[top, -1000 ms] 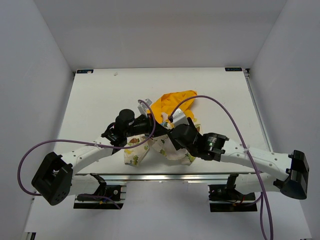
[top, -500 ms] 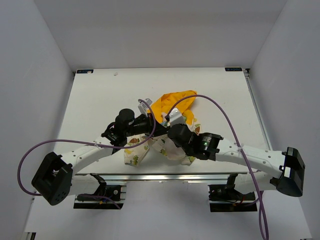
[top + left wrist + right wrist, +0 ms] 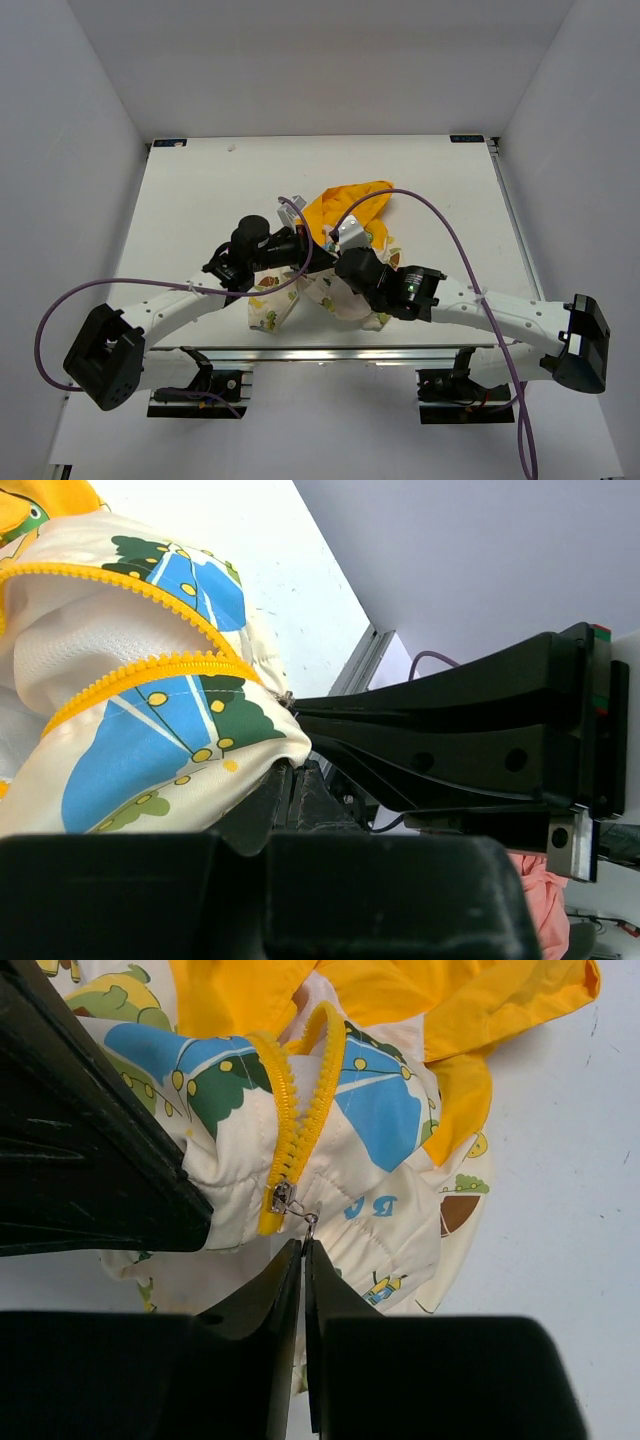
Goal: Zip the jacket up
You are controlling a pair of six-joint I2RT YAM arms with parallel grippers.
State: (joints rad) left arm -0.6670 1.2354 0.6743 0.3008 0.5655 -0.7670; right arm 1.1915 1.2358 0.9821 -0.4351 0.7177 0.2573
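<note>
The jacket (image 3: 268,310) lies bunched at mid-table, cream with cartoon prints, its yellow hood (image 3: 345,205) spread behind it. In the left wrist view the two yellow zipper rows (image 3: 150,670) meet at the hem of the jacket (image 3: 150,740), and my left gripper (image 3: 288,772) is shut on the fabric just below that point. Seen from the right wrist, the metal slider (image 3: 283,1198) sits at the bottom of the zipper (image 3: 300,1110). My right gripper (image 3: 305,1243) is shut on the slider's small pull tab (image 3: 311,1222). From above, both grippers (image 3: 318,250) (image 3: 338,262) meet over the jacket.
The white table (image 3: 200,190) is ringed by white walls. A metal rail (image 3: 330,352) runs along its near edge. Purple cables (image 3: 450,230) loop over both arms. The left gripper's black body (image 3: 90,1160) sits close beside the zipper in the right wrist view.
My right gripper has gone from open to shut on the pull tab, and the right arm shifted slightly left. The left gripper held still on the hem.
</note>
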